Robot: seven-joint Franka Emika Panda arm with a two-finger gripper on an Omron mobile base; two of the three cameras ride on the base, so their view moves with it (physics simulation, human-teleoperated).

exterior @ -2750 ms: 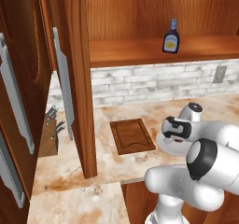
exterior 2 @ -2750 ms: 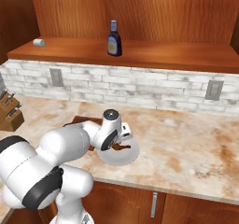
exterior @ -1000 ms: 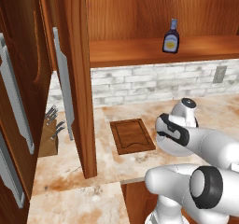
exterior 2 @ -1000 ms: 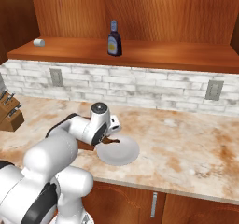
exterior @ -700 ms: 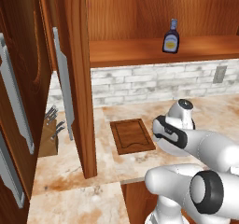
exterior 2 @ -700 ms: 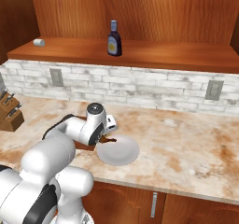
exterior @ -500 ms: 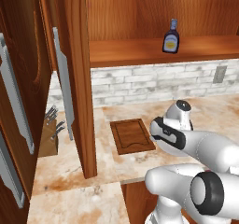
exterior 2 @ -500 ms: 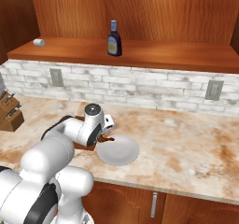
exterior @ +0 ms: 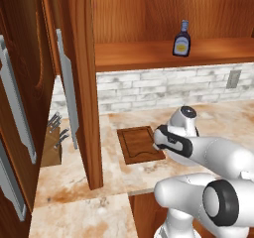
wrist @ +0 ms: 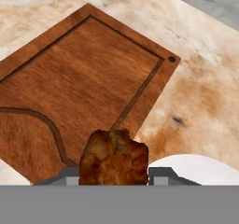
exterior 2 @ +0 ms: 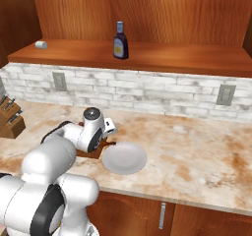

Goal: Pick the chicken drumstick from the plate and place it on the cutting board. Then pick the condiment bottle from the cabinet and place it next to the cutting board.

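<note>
The claw point(wrist: 114, 178) is closed on the chicken drumstick point(wrist: 114, 158), which sits pinched between its two tips in the hand view; the meat hangs over the edge of the cutting board point(wrist: 79, 97) on the side nearest the plate point(wrist: 196, 169), whose white rim curves in just beside it. Whether the drumstick touches the board or is held a little above it is hard to tell from these angles. In the right base view the plate point(exterior 2: 124, 158) lies bare on the marbled bench point(exterior 2: 197, 151), with the robot's hand just to its left and a sliver of the cutting board point(exterior 2: 93, 153) under the hand; in the left base view the cutting board point(exterior: 140, 144) lies flat on the bench point(exterior: 74, 177), with the hand over its right edge. The condiment bottle point(exterior: 182, 38) stands upright on the shelf of the cabinet point(exterior: 149, 53), well apart from the board, blue cap up and pale label facing out; the cabinet doors stand open at the left. A knife block point(exterior: 53, 142) stands on the bench behind the open door.
</note>
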